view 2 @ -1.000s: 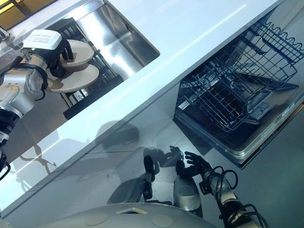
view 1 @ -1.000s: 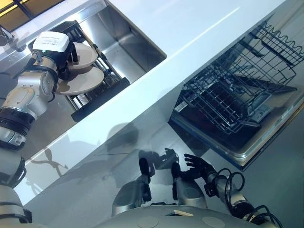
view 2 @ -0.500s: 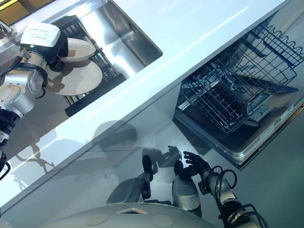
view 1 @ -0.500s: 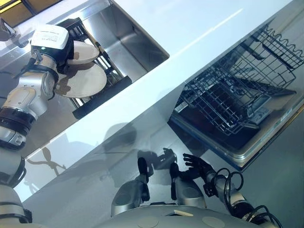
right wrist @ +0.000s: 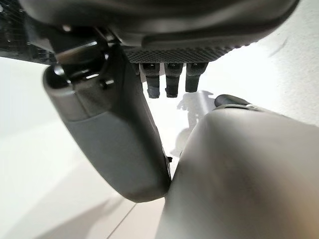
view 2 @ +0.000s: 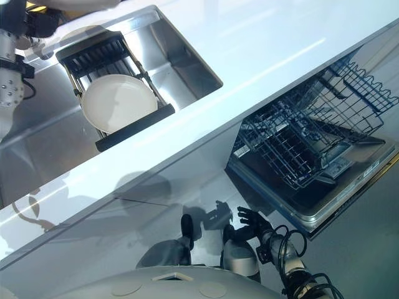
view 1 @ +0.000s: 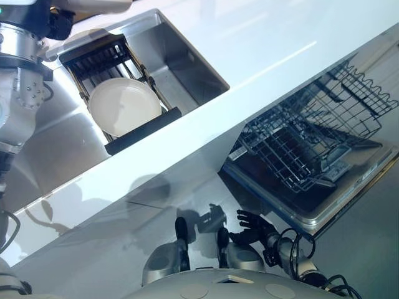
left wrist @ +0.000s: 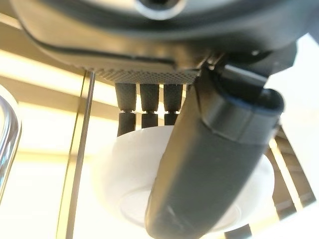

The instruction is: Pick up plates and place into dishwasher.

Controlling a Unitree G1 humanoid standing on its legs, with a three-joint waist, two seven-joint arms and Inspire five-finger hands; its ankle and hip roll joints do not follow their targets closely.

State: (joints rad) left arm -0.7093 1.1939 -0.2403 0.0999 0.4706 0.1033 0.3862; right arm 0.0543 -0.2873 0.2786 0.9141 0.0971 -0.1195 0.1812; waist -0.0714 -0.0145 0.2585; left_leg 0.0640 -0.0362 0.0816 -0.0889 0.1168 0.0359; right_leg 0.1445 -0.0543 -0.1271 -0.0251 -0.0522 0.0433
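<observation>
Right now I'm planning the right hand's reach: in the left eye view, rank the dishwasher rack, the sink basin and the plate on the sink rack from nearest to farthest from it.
Measured from the right hand, low beside the counter front:
1. Dishwasher rack, just above it to the right, pulled out.
2. Sink basin, up across the white counter.
3. Plate, further left, lying on the black sink rack.

The left hand [left wrist: 209,164] is dark, with a broad matte black thumb and a row of slim black fingers [left wrist: 149,99] set under a finely knurled plate. Its arm is silver-grey metal with screw heads and a black band. The right hand [view 2: 254,223] is black too, on a silver-grey arm; its thumb looks charcoal.
</observation>
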